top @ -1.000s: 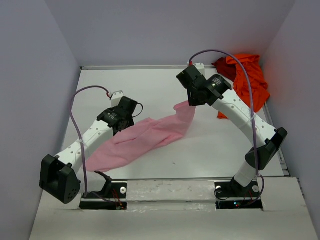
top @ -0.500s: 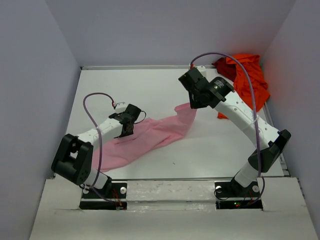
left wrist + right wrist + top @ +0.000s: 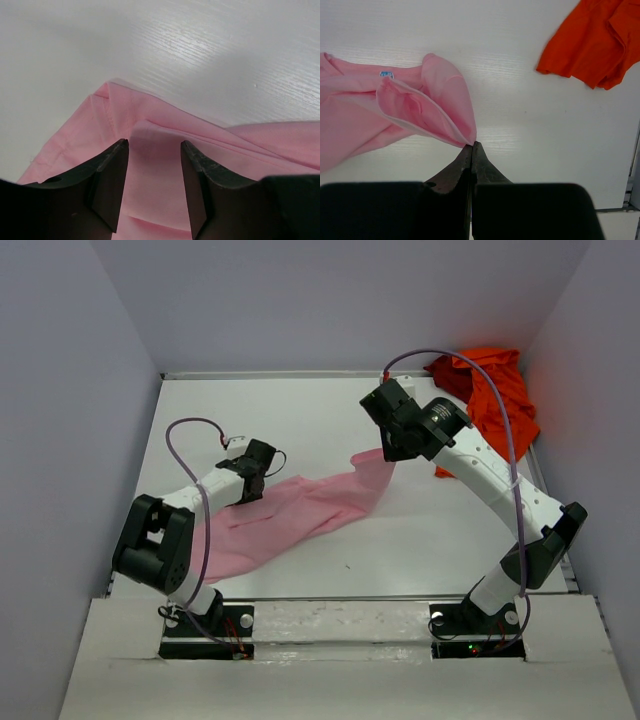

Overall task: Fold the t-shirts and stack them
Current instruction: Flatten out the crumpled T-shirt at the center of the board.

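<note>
Left gripper (image 3: 152, 150) hangs jaws apart over a folded edge of the light pink t-shirt (image 3: 290, 515), holding nothing; right gripper (image 3: 471, 145) pinches its far corner off the table (image 3: 300, 410); the shirt's long axis runs diagonally between them, its left end nearer me.

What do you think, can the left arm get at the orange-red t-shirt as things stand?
Probably not. The orange-red t-shirt lies in the far right corner, beyond the right arm; the right gripper pinches the pink t-shirt. The left gripper hangs open over that shirt's other end.
</note>
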Robot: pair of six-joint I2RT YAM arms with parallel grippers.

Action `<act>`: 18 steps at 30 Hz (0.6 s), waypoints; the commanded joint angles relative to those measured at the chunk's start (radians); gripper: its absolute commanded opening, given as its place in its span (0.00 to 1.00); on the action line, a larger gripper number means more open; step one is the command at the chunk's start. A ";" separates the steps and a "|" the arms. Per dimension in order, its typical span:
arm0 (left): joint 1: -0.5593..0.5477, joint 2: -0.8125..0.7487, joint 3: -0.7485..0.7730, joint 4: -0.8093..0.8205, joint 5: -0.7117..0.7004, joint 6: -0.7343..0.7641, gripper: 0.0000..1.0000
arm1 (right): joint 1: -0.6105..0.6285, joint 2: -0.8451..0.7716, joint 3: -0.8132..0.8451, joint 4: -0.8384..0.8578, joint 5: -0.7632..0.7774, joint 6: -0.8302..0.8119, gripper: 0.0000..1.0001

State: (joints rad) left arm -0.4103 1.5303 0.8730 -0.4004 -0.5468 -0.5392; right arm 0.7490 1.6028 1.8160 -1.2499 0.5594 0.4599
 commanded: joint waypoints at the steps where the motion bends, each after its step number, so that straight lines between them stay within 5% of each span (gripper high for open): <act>1: 0.013 0.022 0.017 0.038 -0.028 0.024 0.57 | 0.006 -0.024 0.012 0.009 -0.004 -0.004 0.00; 14: 0.062 0.031 -0.040 0.087 0.024 0.041 0.56 | 0.006 0.016 0.048 -0.005 -0.001 -0.013 0.00; 18: 0.064 0.051 -0.035 0.084 0.042 0.047 0.46 | 0.006 0.026 0.066 -0.005 0.005 -0.023 0.00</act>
State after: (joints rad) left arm -0.3511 1.5745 0.8417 -0.3244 -0.5102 -0.5030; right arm 0.7494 1.6257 1.8248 -1.2541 0.5522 0.4515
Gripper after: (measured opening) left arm 0.490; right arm 0.009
